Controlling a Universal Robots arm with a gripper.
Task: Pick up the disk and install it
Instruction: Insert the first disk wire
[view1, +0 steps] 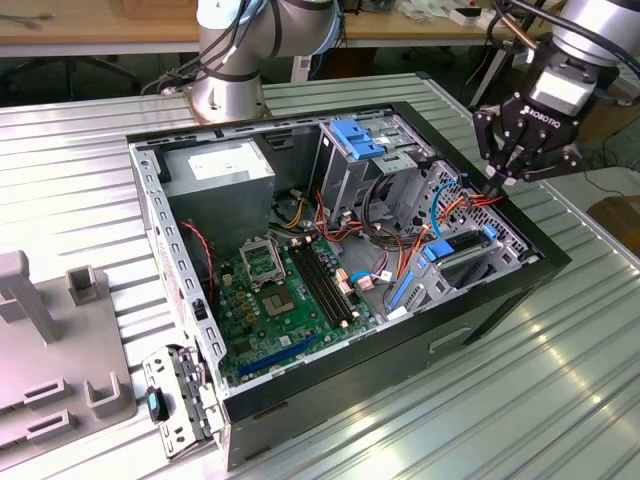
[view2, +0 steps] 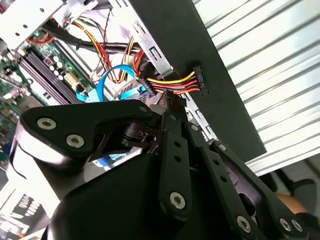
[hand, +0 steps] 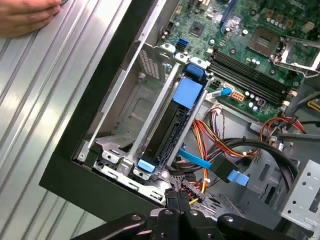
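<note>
The disk stands on edge in a metal bay at the corner of the open computer case, its dark carrier with blue tabs at the two ends. In the exterior view the disk shows as a dark slot with blue ends near the case's right wall. My gripper hovers just above that wall, a little beyond the disk, with its fingers pressed together. A bundle of red, yellow and black power wires with a black plug runs right past the fingertips; whether they pinch it is unclear.
Inside the case lie the motherboard, the power supply and an upright drive cage with a blue bracket. A grey fixture sits at the exterior view's left. A person's hand rests on the ribbed table.
</note>
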